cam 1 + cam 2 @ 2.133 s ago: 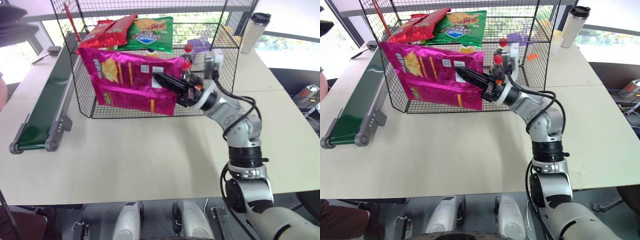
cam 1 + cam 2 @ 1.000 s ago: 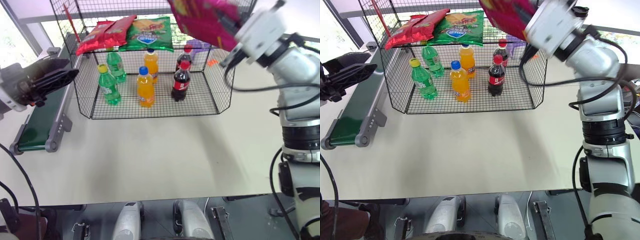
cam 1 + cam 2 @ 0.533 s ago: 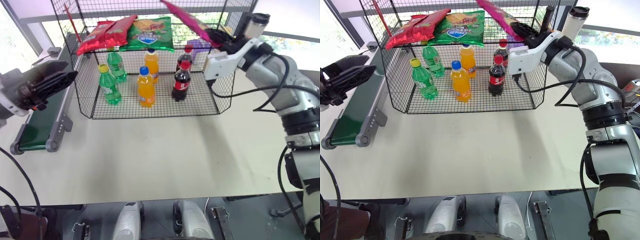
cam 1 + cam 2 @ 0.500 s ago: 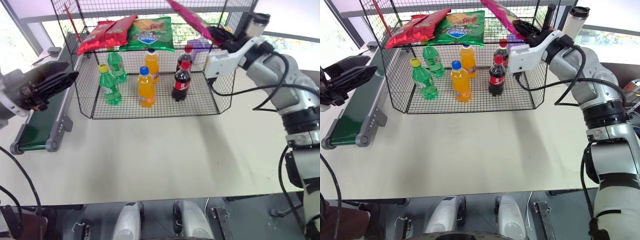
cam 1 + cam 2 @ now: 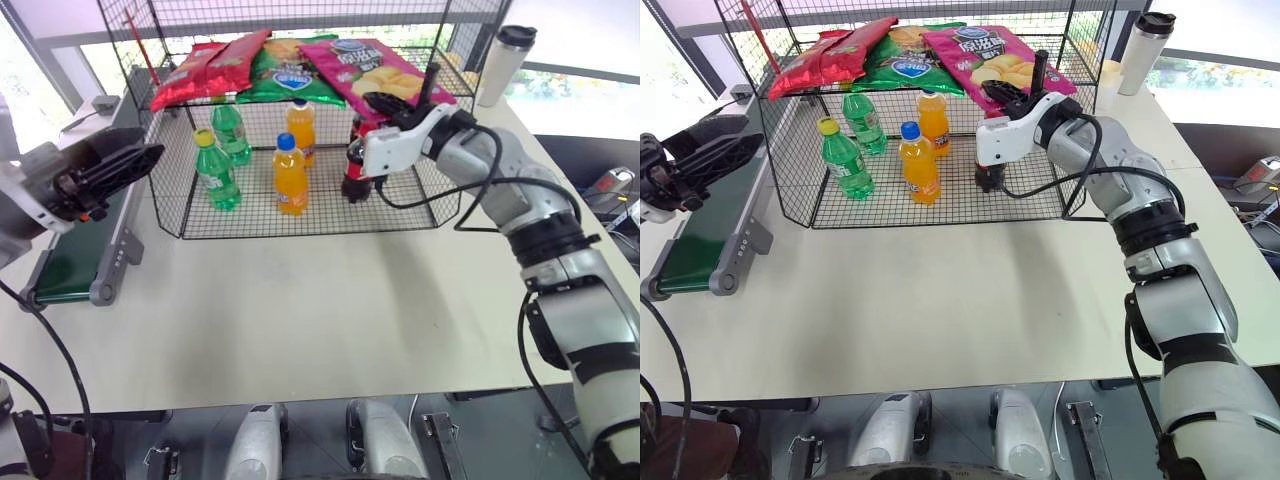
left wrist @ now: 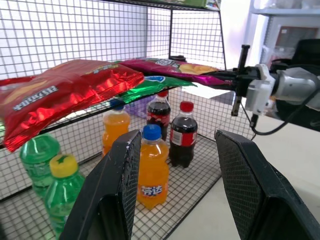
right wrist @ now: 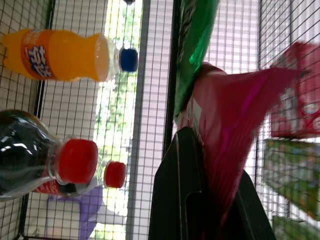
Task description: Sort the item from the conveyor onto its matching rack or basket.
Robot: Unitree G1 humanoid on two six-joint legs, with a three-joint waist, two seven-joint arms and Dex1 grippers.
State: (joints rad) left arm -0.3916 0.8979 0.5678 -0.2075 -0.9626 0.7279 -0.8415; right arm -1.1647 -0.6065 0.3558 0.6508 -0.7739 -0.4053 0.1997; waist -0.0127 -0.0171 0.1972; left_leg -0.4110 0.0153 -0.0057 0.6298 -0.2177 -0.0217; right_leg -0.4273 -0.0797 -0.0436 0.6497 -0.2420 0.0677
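The placing step looks nearly done. The magenta chip bag lies flat on the upper mesh shelf of the black wire cage, just beside the green chip bag and overlapping its edge, above the cola bottles. The right gripper is clamped on the bag's near edge at the cage front. The left gripper hangs half-spread and empty over the green conveyor. Next, I'd judge, the right fingers must release and back out clear of the wires.
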